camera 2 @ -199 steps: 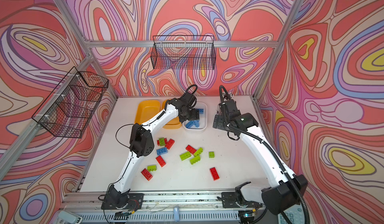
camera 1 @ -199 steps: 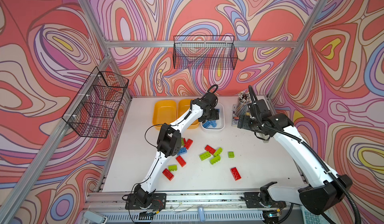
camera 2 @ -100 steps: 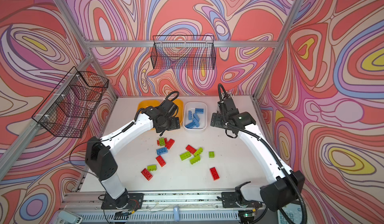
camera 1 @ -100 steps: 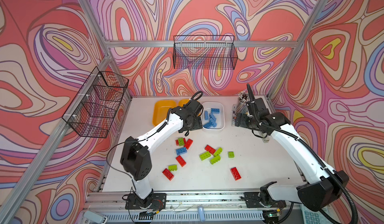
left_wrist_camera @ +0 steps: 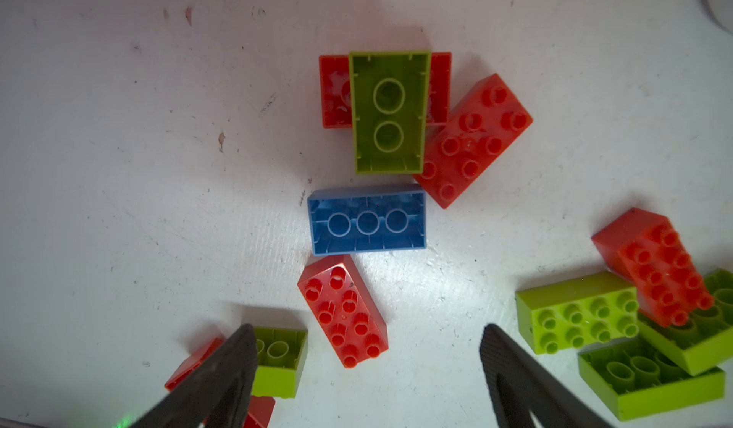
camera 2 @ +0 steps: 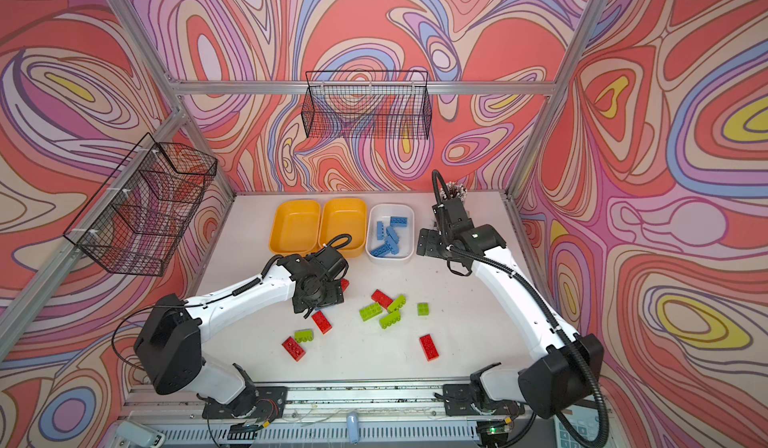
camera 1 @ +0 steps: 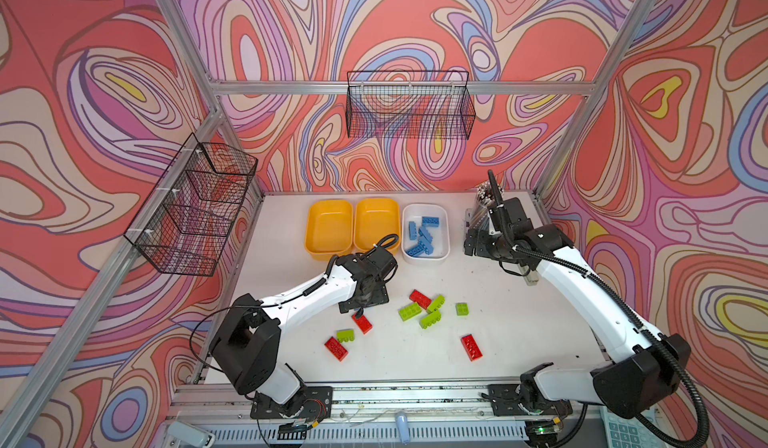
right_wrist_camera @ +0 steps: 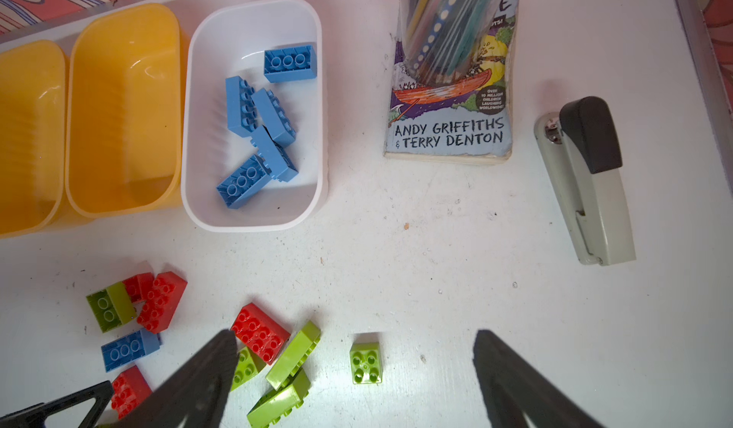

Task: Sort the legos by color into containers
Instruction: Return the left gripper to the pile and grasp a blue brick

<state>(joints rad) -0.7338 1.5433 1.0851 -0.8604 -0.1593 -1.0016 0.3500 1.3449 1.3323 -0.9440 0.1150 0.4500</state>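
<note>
1. Under your left gripper point(left_wrist_camera: 367, 329), fingers spread and empty, 1 loose blue brick point(left_wrist_camera: 367, 219) lies studs-down. Its white tub point(camera 1: 426, 259) sits at 1 o'clock in a top view.
2. Your right gripper point(right_wrist_camera: 355, 332) hangs spread at the tub's 3 o'clock, leaving access.

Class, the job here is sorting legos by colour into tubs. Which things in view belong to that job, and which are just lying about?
Belong to the job: red legos, green legos, blue legos, yellow tubs, white tub.
Just lying about: book, cup of pencils, stapler, wire baskets.
</note>
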